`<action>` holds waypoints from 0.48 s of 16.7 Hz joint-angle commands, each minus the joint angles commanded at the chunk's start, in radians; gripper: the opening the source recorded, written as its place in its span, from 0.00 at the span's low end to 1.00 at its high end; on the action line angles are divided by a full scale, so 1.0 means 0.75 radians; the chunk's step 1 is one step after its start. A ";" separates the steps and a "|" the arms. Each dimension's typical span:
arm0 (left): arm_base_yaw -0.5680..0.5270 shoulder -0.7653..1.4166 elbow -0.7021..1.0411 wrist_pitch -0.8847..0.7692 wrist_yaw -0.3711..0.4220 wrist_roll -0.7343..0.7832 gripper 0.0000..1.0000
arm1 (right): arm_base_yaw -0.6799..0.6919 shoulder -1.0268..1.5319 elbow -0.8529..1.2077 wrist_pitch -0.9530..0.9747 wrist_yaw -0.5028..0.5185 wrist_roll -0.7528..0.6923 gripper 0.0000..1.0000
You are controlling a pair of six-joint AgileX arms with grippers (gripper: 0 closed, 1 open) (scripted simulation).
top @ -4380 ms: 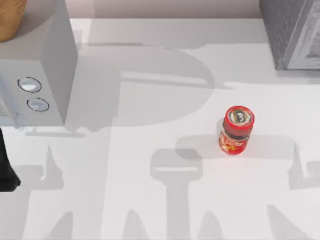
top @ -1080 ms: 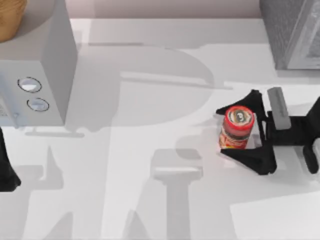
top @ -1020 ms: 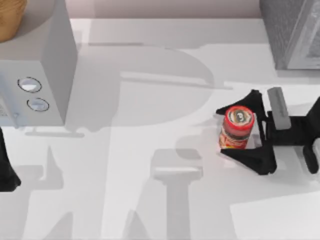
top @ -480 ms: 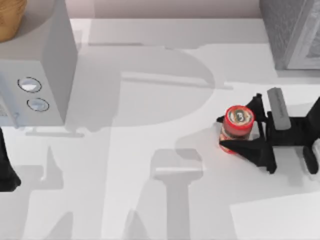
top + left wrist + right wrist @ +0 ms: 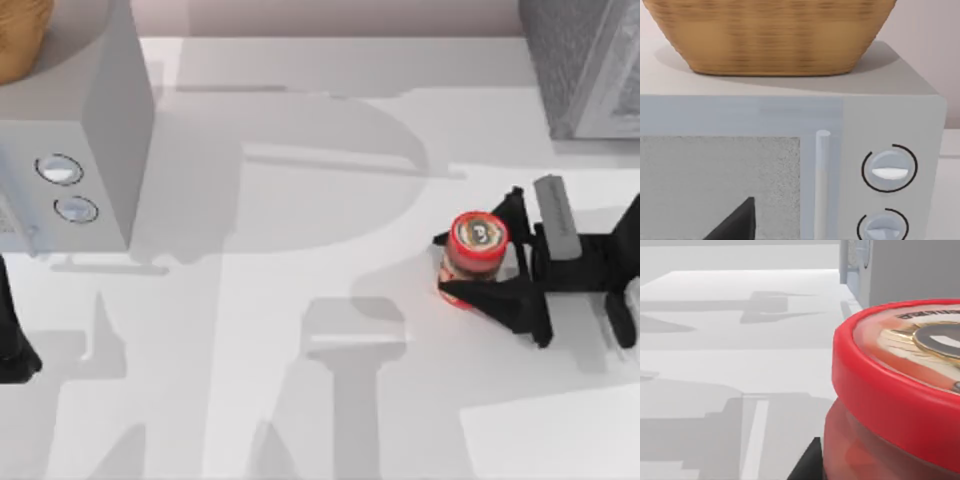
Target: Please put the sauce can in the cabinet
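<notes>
The sauce can [image 5: 476, 250], red with a dark-centred lid, stands upright right of the table's middle. My right gripper [image 5: 443, 266] reaches in from the right edge and is shut on the can's body, one black finger on its far side and one on its near side. The right wrist view has the can's red lid and side [image 5: 890, 400] very close, with a dark fingertip [image 5: 807, 466] beside it. The cabinet [image 5: 585, 60], dark grey and speckled, sits at the far right corner. My left arm [image 5: 10, 335] is parked at the left edge.
A light-grey microwave with two round knobs [image 5: 95, 130] stands at the far left with a wicker basket [image 5: 18, 35] on top. The left wrist view faces its door [image 5: 720, 185] and the basket [image 5: 770, 35]. White tabletop [image 5: 300, 260] lies between the can and the microwave.
The right gripper's fingers have drawn in from a wide spread until they press on the sauce can. The can has stayed roughly in place. The left arm has not moved.
</notes>
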 joint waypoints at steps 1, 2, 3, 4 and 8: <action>0.000 0.000 0.000 0.000 0.000 0.000 1.00 | 0.000 0.000 0.000 0.000 0.000 0.000 0.00; 0.000 0.000 0.000 0.000 0.000 0.000 1.00 | 0.000 0.000 0.000 0.000 0.000 0.000 0.00; 0.000 0.000 0.000 0.000 0.000 0.000 1.00 | 0.000 0.000 0.000 0.000 0.000 0.000 0.00; 0.000 0.000 0.000 0.000 0.000 0.000 1.00 | 0.000 0.000 0.000 0.000 0.000 0.000 0.00; 0.000 0.000 0.000 0.000 0.000 0.000 1.00 | -0.004 -0.013 -0.001 -0.009 0.001 0.002 0.00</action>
